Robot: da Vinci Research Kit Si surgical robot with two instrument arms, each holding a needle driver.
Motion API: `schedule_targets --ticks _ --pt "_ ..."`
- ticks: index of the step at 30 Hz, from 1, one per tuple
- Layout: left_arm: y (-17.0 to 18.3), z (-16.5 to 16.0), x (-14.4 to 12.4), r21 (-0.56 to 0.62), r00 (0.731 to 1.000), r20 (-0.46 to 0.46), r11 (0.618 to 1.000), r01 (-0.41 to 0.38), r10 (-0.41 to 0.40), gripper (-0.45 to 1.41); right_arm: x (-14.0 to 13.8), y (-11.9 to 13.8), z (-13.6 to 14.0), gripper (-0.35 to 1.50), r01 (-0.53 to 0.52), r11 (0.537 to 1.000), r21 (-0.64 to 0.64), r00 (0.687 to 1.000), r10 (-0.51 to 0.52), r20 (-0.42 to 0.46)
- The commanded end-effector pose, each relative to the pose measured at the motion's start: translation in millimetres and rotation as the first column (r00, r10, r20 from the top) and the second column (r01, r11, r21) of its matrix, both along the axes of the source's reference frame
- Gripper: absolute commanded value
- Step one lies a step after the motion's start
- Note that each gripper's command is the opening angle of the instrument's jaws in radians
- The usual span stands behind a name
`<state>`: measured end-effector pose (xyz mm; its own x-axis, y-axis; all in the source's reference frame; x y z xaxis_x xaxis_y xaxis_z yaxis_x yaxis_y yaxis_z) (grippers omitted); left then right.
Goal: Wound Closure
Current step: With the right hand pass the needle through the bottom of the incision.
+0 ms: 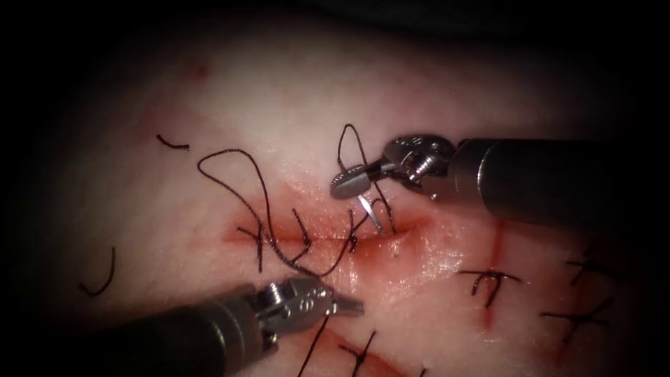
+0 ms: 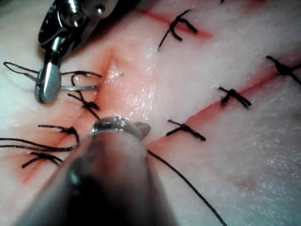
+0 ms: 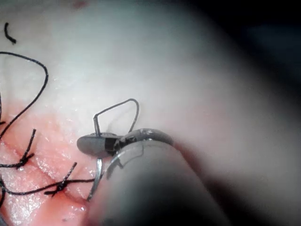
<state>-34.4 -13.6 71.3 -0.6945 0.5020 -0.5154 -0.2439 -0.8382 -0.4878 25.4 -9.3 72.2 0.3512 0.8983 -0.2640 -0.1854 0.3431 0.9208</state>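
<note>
1. Nearest in the endoscope view, the left end effector [image 1: 347, 305] lies low over the tissue [image 1: 293, 105], just below the cut [image 1: 328, 234]; its jaws look closed, and I cannot tell whether they pinch the thread [image 1: 230, 167] that runs past their underside
2. That thread runs from the left end effector down toward the near edge, and another length curves from close by its jaws up to the cut
3. Just beyond, the cut runs left to right, wet with red fluid [image 1: 391, 258], with tied stitches [image 1: 262, 237] crossing its left part
4. At the cut's right part, the needle [image 1: 370, 211] stands with its lower part at the tissue on the far lip; whether its tip is buried I cannot tell
5. The right end effector [image 1: 349, 183] is clamped shut on the needle's upper end, over the tissue beyond the cut and touching the needle there
6. From the clamped end a narrow loop of thread rises away from the cut
7. Farther left, the thread makes a wide loop over bare tissue, and cut ends of thread [image 1: 172, 143] lie well apart from both tools
8. To the right, other closed cuts carry finished knots [image 1: 490, 279]
</note>
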Motion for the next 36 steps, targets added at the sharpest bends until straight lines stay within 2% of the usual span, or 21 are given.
schedule_targets --ticks 1,6,9,13,16,20,25,29,36 --pt "0.3 0.6 -0.6 -0.001 1.0 0.002 1.0 0.0 0.0 -0.38 -0.2 0.3 0.5 -0.35 -0.032 0.999 -0.009 0.999 0.032 0.032" --pt "1.7 -0.3 -1.4 0.011 1.0 0.008 1.0 0.024 -0.024 -0.45 -2.1 -0.9 -0.3 -0.35 -0.118 0.993 -0.007 0.974 0.117 0.191" --pt "2.5 -1.3 -2.9 -0.022 0.999 0.032 0.999 0.042 -0.041 -0.45 -2.3 -2.1 -1.1 -0.35 -0.151 0.988 0.037 0.964 0.139 0.226" --pt "2.3 -1.1 -5.0 -0.041 0.998 0.034 0.998 0.047 -0.046 -0.45 -1.8 -3.6 -2.3 -0.35 -0.161 0.981 0.105 0.97 0.138 0.2" --pt "2.2 0.1 -5.3 -0.046 0.998 0.039 0.998 0.045 -0.044 -0.45 -1.5 -4.3 -3.1 -0.35 -0.181 0.969 0.168 0.968 0.146 0.204" --pt "2.1 0.8 -5.1 -0.046 0.999 0.037 0.998 0.035 -0.033 -0.45 -1.4 -4.7 -3.6 -0.35 -0.194 0.957 0.217 0.968 0.15 0.202" --pt "1.9 0.9 -4.1 -0.043 0.999 0.035 0.999 0.017 -0.016 -0.45 -0.9 -5.7 -4.9 -0.35 -0.22 0.918 0.329 0.973 0.183 0.14" --pt "1.9 1.0 -4.0 -0.042 0.999 0.034 0.999 0.013 -0.012 -0.45 -0.4 -6.7 -5.6 -0.35 -0.218 0.904 0.367 0.976 0.197 0.092" --pt "1.8 1.0 -3.0 -0.046 0.999 0.04 0.999 0.001 0.001 -0.45 0.4 -8.5 -6.2 -0.35 -0.257 0.867 0.426 0.966 0.247 0.08"
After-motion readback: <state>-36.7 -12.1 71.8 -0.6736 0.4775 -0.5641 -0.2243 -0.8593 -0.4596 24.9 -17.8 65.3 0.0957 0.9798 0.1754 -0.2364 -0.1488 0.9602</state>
